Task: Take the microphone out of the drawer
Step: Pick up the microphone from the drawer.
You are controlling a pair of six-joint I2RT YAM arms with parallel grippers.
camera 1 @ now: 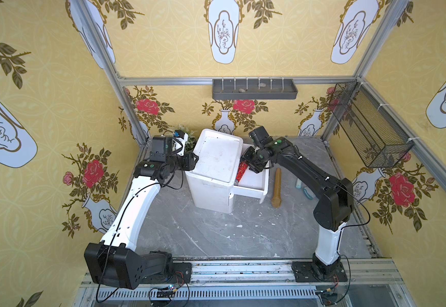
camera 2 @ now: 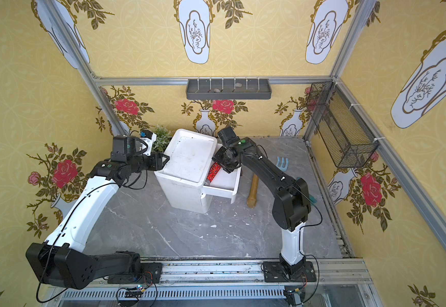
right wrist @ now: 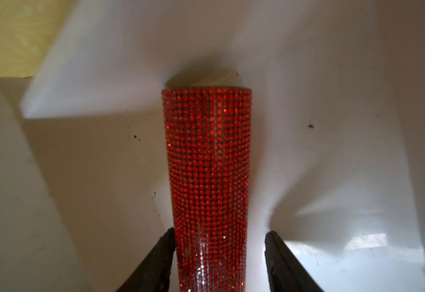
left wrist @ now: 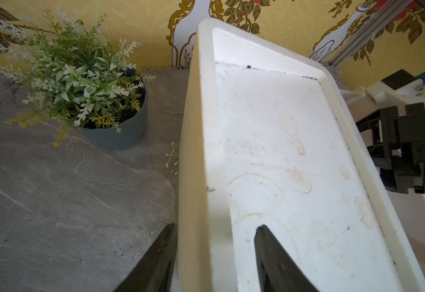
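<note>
The microphone, its handle covered in red rhinestones, lies in the open drawer of the white cabinet, seen in both top views. My right gripper reaches down into the drawer and straddles the handle. It is open: one finger touches the handle, the other stands apart. My left gripper is open astride the raised rim of the cabinet top. One finger lies against the outer wall and the other hangs over the top.
A tan wooden roller lies on the grey table right of the drawer, with pale blue items beyond it. A potted plant stands behind the cabinet's left side. A wire basket and a grey shelf hang on the walls.
</note>
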